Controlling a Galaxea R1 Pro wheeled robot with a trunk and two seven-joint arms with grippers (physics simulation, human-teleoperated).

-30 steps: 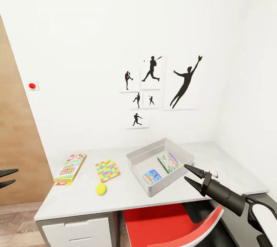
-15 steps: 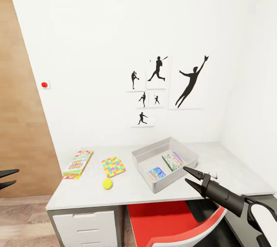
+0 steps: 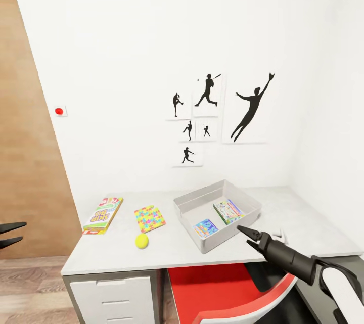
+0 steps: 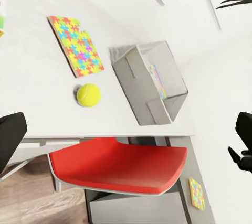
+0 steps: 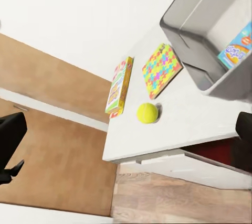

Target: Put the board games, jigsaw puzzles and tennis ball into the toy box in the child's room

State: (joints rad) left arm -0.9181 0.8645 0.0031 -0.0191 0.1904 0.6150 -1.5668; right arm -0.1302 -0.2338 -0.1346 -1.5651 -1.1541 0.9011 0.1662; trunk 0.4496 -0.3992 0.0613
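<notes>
The table carries the bin, which already holds two games, one green-white, one blue; left outside on the top are the yellow-green game, a puzzle and the ball; a second puzzle lies down past the table's end, seen from the left wrist; so two of six seem done. The right gripper hangs released and empty by the bin's near corner; the left gripper is likewise parted, well off to the side.
</notes>
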